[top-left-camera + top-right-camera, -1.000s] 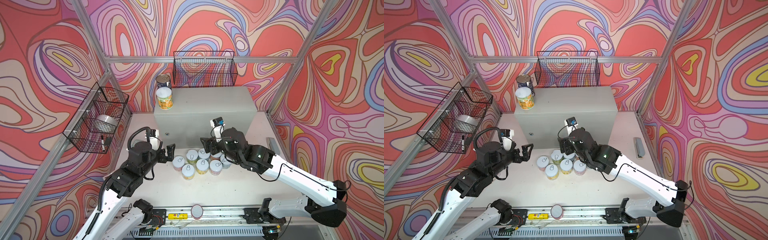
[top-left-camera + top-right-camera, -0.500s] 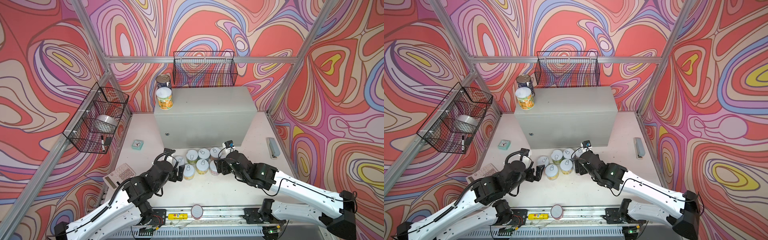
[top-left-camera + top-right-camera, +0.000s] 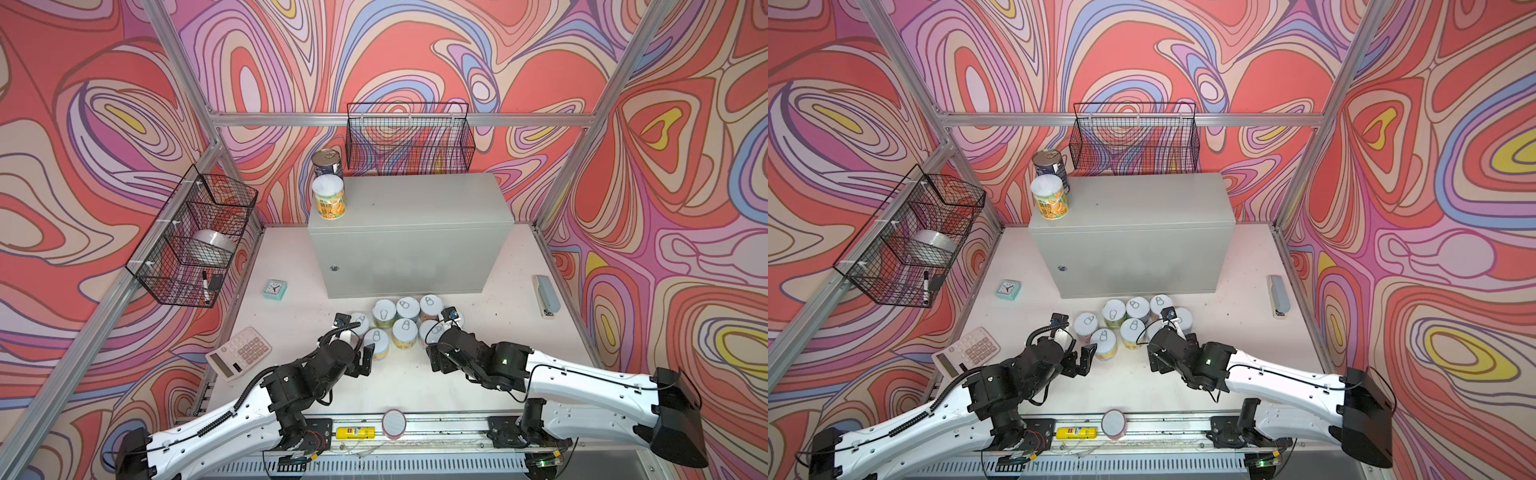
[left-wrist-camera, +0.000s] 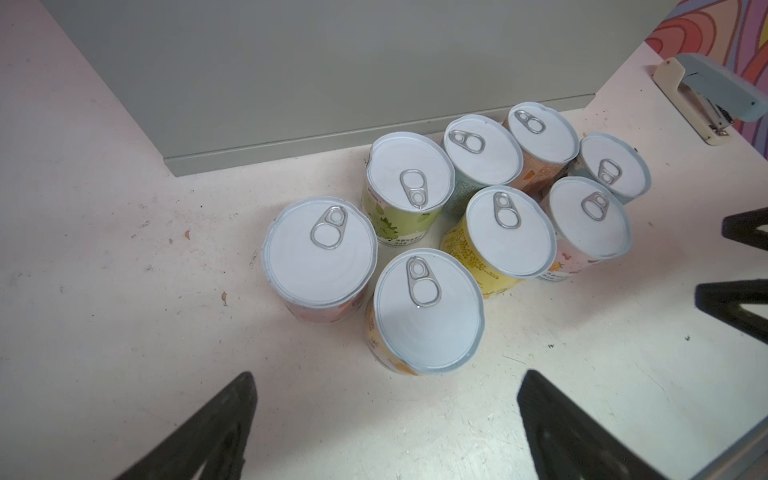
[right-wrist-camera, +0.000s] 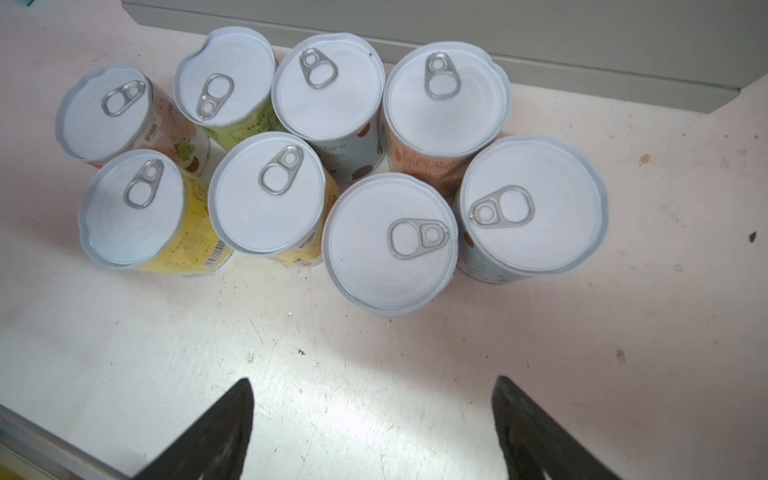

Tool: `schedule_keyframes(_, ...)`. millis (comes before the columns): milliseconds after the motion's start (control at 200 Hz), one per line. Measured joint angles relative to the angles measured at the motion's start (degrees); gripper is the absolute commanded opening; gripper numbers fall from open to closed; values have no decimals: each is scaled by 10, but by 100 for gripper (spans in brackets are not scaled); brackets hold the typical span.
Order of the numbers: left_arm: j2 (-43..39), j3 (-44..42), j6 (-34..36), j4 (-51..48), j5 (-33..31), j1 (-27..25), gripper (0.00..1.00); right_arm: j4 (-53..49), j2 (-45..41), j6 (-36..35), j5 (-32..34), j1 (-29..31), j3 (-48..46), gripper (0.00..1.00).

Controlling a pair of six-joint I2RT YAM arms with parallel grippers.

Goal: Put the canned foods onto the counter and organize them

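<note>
left wrist view looks down on a pale table with little specks and scratches on it. eight short cans stand there in a tight bunch with their white lids up, right in front of the grey counter. the left gripper has its two black fingers spread wide with only bare table between them. it is near the closest can but not touching it. in the right wrist view the right gripper is wide open too and holds nothing.

in both top views the room is a small box with swirly red, pink, purple and blue walls and silver bars along the edges. the counter sits at the back of the table. on the left end of its flat top stand a tall orange can and a dark blue can close behind it. a back basket of black wire hangs on the far wall. a side basket hangs on the left wall with a shiny roll and a pen inside. a small green clock, a calculator and a stapler lie on the table. a yellow tube and a round disc sit at the front rail.
</note>
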Motion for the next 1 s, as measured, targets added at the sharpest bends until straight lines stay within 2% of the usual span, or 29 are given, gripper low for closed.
schedule_keyframes(220, 24, -18, -19, 40, -3, -30, 100, 14, -8, 21, -2, 1, -15, 95)
schedule_keyframes(521, 159, -28, -65, 117, -39, -85, 100, 12, -30, 48, -1, 8, -29, 93)
schedule_keyframes(996, 293, -31, -95, 248, -80, -86, 98, 12, -35, 56, 2, 8, -37, 93)
